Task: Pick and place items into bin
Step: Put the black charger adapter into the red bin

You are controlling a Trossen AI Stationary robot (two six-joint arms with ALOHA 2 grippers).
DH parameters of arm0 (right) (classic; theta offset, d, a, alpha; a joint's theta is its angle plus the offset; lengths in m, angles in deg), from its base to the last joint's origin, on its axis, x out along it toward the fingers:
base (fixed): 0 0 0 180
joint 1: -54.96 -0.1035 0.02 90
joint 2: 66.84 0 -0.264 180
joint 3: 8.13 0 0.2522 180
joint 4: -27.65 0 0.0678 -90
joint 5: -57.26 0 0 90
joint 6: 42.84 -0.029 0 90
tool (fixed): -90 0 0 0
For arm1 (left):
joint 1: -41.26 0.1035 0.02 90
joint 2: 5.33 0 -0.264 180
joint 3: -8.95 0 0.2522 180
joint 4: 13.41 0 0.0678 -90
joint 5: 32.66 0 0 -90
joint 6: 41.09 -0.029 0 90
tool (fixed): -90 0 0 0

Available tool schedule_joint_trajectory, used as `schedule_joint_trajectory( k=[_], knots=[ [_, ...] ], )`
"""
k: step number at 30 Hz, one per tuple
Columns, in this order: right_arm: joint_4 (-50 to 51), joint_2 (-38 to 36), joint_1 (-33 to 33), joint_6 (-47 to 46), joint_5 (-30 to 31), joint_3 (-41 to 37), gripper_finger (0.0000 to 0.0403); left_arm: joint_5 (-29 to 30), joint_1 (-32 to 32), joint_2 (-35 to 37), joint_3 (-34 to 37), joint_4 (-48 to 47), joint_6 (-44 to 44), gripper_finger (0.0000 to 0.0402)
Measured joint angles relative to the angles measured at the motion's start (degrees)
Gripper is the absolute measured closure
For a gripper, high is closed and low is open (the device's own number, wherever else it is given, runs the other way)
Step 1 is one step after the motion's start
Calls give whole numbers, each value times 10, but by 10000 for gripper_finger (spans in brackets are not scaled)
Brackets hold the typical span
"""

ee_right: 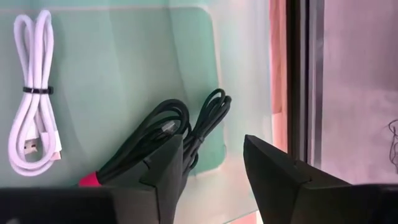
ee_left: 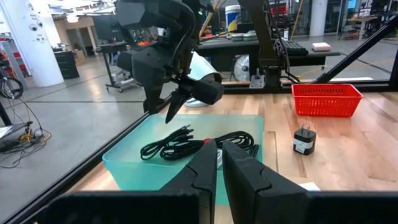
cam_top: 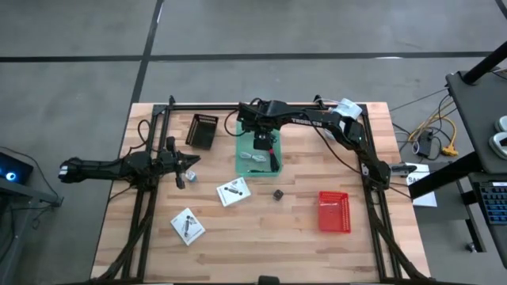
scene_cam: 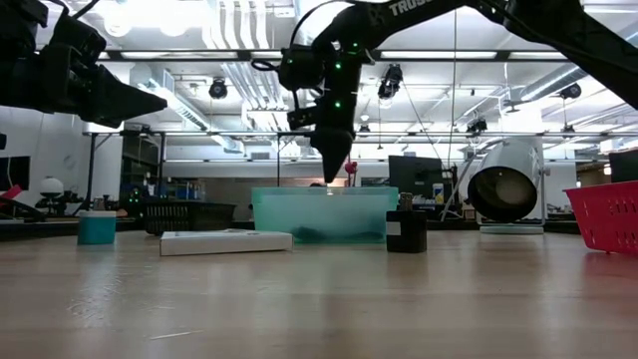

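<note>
My right gripper point(ee_right: 214, 168) hangs open over the teal bin point(cam_top: 242, 150), fingers pointing down and holding nothing; the low view shows it point(scene_cam: 334, 165) just above the bin's rim. In the bin lie black coiled cables point(ee_right: 161, 137) and a pale grey cable point(ee_right: 31, 118). Two white packets point(cam_top: 234, 191) point(cam_top: 188, 226) lie flat on the table, nearer than the bin. A small dark cube point(cam_top: 278, 194) stands on the table right of the packets. My left gripper point(cam_top: 192, 164) waits shut and empty, left of the bin and raised off the table.
A red basket point(cam_top: 333, 211) stands toward the table's near right. A black basket point(cam_top: 202, 131) sits left of the bin, near the far edge. A large white cylinder point(scene_cam: 508, 184) lies right of the bin. A dark frame rail point(cam_top: 261, 105) borders the table's far side.
</note>
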Motion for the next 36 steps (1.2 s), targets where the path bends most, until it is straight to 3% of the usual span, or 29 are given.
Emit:
schedule_joint_trajectory(
  k=[5,11,13,17,19,36],
  knots=[
    [20,0,-5,-33,-3,20,254,0,0,0,0,0,0,391],
    [83,0,-20,-30,-79,45,257,0,0,0,0,0,0,391],
    [85,0,-25,-11,-130,45,257,0,0,0,0,0,0,391],
    [126,0,-44,106,-292,45,260,0,0,0,0,0,0,391],
    [134,0,-59,135,-331,45,260,0,0,0,0,0,0,391],
    [188,-6,-186,161,-330,42,263,0,0,0,0,0,0,391]
  ],
)
